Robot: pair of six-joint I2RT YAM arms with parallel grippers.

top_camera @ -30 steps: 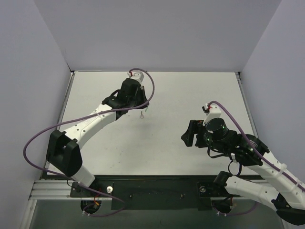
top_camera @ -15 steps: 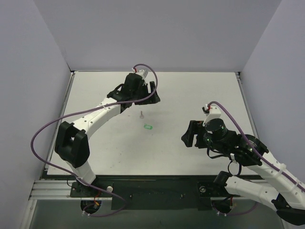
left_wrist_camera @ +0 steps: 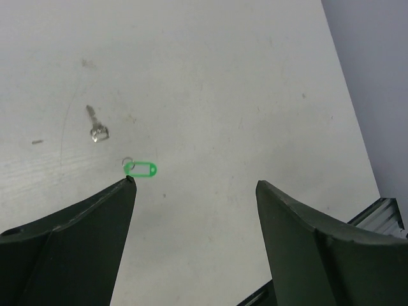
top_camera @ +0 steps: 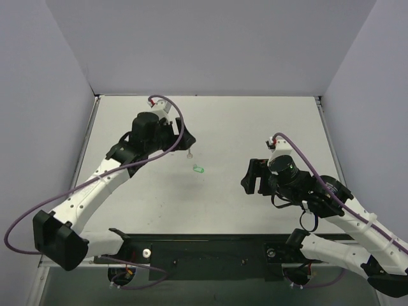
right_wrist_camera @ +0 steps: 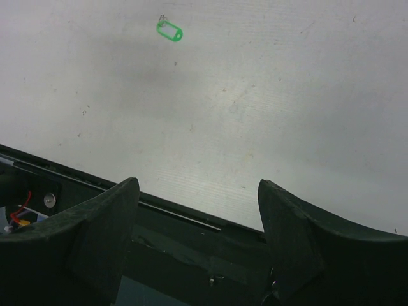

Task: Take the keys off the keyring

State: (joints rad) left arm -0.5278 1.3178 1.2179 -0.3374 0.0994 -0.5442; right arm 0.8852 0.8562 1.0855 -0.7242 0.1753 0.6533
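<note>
The small grey key (top_camera: 189, 153) lies flat on the white table, apart from the keyring (top_camera: 198, 169), a green oval tag with a thin wire ring, just to its lower right. In the left wrist view the key (left_wrist_camera: 97, 127) sits up and to the left of the keyring (left_wrist_camera: 141, 169). My left gripper (left_wrist_camera: 195, 183) is open and empty. It hovers left of both things (top_camera: 180, 141). My right gripper (top_camera: 252, 177) is also open and empty, well to the right of the tag. In its wrist view (right_wrist_camera: 197, 183) the keyring (right_wrist_camera: 169, 30) lies far ahead.
The white table (top_camera: 268, 121) is walled in by grey panels at the back and sides. A black mounting rail (right_wrist_camera: 191, 242) runs along the near edge, under my right gripper. A purple cable (top_camera: 172, 108) loops over the left wrist.
My left gripper has opened and let go. The key and green tag now lie apart on the table. The left arm has pulled back to the left; the right arm barely shifted.
</note>
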